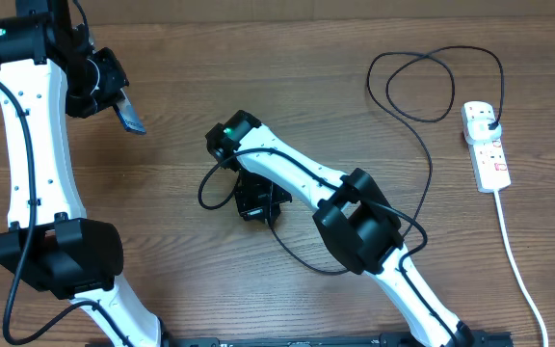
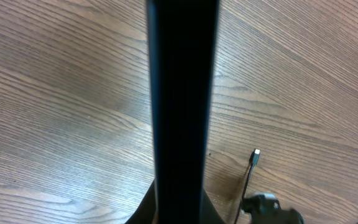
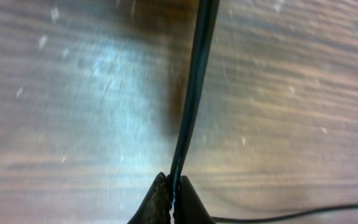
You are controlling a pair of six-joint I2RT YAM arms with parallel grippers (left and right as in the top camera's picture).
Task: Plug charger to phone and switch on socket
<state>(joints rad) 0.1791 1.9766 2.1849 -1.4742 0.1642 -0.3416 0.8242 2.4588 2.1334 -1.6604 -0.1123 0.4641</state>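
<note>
Right claw (image 3: 174, 184) pinches tight on the long thin black charger cable (image 3: 192, 93) over the brown wood-grain table (image 1: 287, 77), left claw (image 1: 121, 104) clamps the black-edged smartphone (image 1: 131, 119) edge-on, and the white oblong power strip (image 1: 488, 149) lies well apart on the right.

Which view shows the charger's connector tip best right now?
Left wrist: the connector tip shows plainly against the wood. Right wrist shows only charger cable pinched in the right gripper; overhead, the tip is too small to find.
</note>
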